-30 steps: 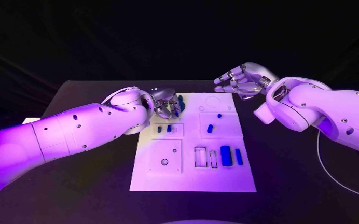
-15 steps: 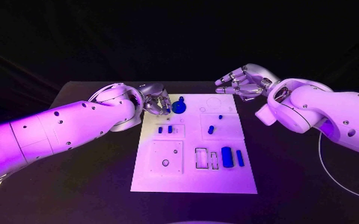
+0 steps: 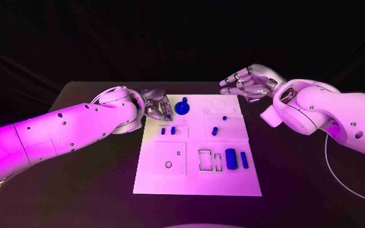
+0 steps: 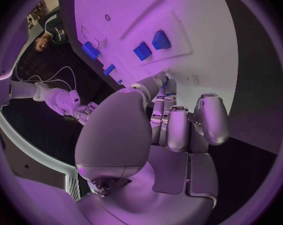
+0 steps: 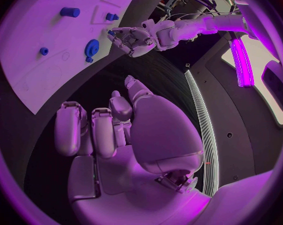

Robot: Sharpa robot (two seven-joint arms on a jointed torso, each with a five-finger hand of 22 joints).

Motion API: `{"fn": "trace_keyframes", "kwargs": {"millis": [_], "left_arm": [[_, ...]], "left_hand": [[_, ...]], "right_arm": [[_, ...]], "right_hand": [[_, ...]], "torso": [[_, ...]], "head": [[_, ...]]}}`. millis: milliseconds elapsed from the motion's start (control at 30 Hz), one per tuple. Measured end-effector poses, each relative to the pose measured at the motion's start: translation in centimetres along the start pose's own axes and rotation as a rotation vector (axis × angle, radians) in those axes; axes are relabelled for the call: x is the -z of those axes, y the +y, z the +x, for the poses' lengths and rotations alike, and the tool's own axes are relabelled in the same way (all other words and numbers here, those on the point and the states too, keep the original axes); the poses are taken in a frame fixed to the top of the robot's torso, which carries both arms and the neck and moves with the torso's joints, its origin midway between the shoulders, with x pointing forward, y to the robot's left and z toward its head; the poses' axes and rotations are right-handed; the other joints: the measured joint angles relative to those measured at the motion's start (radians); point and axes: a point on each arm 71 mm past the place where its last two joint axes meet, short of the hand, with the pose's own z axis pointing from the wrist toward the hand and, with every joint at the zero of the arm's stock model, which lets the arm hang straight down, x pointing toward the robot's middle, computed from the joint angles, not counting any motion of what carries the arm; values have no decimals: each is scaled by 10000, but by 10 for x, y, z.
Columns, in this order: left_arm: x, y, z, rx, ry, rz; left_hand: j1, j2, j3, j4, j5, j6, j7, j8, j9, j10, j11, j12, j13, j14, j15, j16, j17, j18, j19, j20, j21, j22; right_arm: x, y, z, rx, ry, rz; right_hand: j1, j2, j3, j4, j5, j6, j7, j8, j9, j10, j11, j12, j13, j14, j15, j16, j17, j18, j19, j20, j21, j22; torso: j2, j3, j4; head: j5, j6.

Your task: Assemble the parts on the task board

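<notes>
Left hand [image 3: 157, 106], seen from the head, has drawn back from the round blue knobbed part [image 3: 182, 107], which now stands free at the far left of the white task board [image 3: 198, 178]; its fingers are curled in on a small blue peg, so the round piece looks placed. From the left wrist, those fingers [image 4: 179, 127] bunch together over the board's edge on the black surface [image 4: 257, 85] and hide the part. From the right wrist, the right hand [image 5: 110, 130] hangs empty, fingers loosely apart, well off the board.
</notes>
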Motion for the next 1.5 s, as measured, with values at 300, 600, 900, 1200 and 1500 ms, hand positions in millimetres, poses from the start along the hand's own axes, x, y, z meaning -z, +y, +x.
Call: {"fn": "trace_keyframes", "kwargs": {"millis": [300,600,900,1200,1500], "left_arm": [[-1,-1,4,-12,181,8],[-2,-4,5,-9,217,80],[-4,-4,5,-21,219,64],[-8,-5,7,-148,280,10],[-9,-5,8,-235,377,-8]], "left_hand": [[0,0,0,0,0,-1,0,-6,1,0,0,0,0,0,0,0,0,1,0,0,0,0],[1,-1,0,0,0,-1,-1,-25,3,0,0,-60,0,0,0,0,1,0,0,1,0,-1],[1,-1,0,0,-1,-2,-1,-27,0,0,0,-60,0,0,0,0,1,0,0,1,0,-2],[1,-1,0,0,-1,-2,-1,-28,-3,-1,0,-60,-1,0,0,0,1,2,0,1,0,-2],[1,-2,0,0,-1,-2,-1,-28,2,-1,0,-60,-1,0,0,0,2,1,0,1,0,-3]], "right_arm": [[0,0,0,-1,11,-6],[0,0,0,-1,18,-6],[0,0,1,1,25,-8],[0,0,1,1,32,-11],[0,0,0,2,33,-7]], "right_hand": [[0,0,0,0,0,0,0,0,0,0,0,0,0,0,0,0,-1,0,0,0,0,0],[0,0,0,0,0,0,0,0,0,0,0,0,0,0,0,0,-2,0,0,0,0,0],[0,0,0,0,0,0,0,0,0,0,0,0,0,0,0,0,-3,0,0,0,0,0],[0,0,0,0,0,0,0,0,0,0,0,0,0,0,0,0,-4,1,0,0,0,0],[0,0,0,0,0,0,0,0,0,0,0,0,0,0,0,0,4,1,0,0,0,0]], "torso": [[1,0,5],[-1,0,0],[-3,6,-1],[-2,6,-10],[-2,5,2]], "head": [[-20,-31],[-21,-48],[-26,-49],[-32,-81],[-48,-111]]}}
